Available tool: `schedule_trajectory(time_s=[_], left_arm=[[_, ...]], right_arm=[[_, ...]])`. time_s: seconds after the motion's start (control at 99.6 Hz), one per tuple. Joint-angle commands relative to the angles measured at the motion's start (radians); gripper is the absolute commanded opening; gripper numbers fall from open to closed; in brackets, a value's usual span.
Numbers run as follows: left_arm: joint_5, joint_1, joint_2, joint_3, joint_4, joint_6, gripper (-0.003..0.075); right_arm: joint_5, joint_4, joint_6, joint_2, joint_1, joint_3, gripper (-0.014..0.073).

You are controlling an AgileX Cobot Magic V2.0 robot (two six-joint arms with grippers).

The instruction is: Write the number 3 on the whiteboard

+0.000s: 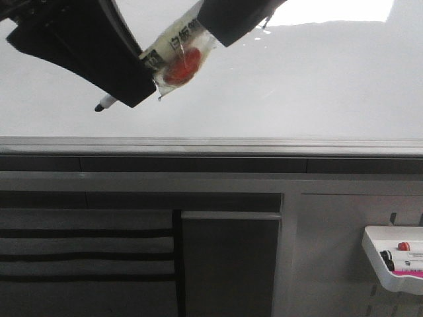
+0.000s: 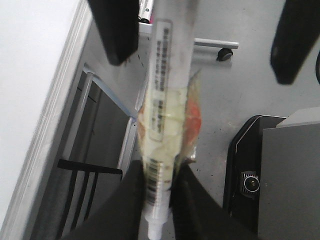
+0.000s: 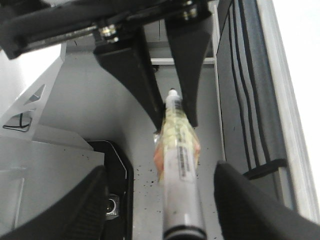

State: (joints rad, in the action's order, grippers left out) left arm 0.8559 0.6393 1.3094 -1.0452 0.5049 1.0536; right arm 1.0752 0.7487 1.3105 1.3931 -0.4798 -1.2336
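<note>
Two grippers met over the whiteboard (image 1: 277,79), and you had a marker (image 1: 173,56) between them, wrapped in clear tape with a red-orange patch. Your left gripper (image 1: 122,89) was pinching the marker near its tip, jaws closed tight on the barrel, the dark tip poking out just above the board's grey rail (image 1: 211,146). Your right gripper (image 1: 225,26) sat at the marker's other end with its jaws spread wide, clear of the barrel. No number 3 showed on the board.
</note>
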Motion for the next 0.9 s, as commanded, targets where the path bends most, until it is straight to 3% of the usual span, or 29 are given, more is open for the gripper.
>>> schedule_trajectory(time_s=[0.0,0.161,0.793,0.894], left_arm=[[-0.026,0.008,-0.031,-0.033,0.035,-0.002,-0.0020],[-0.026,0.008,-0.031,-0.033,0.035,-0.002,-0.0020],[-0.052,0.008,-0.031,-0.033,0.035,-0.002,-0.0020],[-0.052,0.008,-0.031,-0.033,0.035,-0.002,-0.0020]], right_arm=[[-0.031,0.036,0.052,-0.022,-0.002,-0.038,0.0350],[-0.059,0.036,0.059,-0.022,-0.002,-0.038,0.0270],[-0.093,0.039,0.059,-0.007,-0.018,-0.038,0.0268],[-0.086,0.058,0.059,-0.007,-0.018,-0.038,0.0176]])
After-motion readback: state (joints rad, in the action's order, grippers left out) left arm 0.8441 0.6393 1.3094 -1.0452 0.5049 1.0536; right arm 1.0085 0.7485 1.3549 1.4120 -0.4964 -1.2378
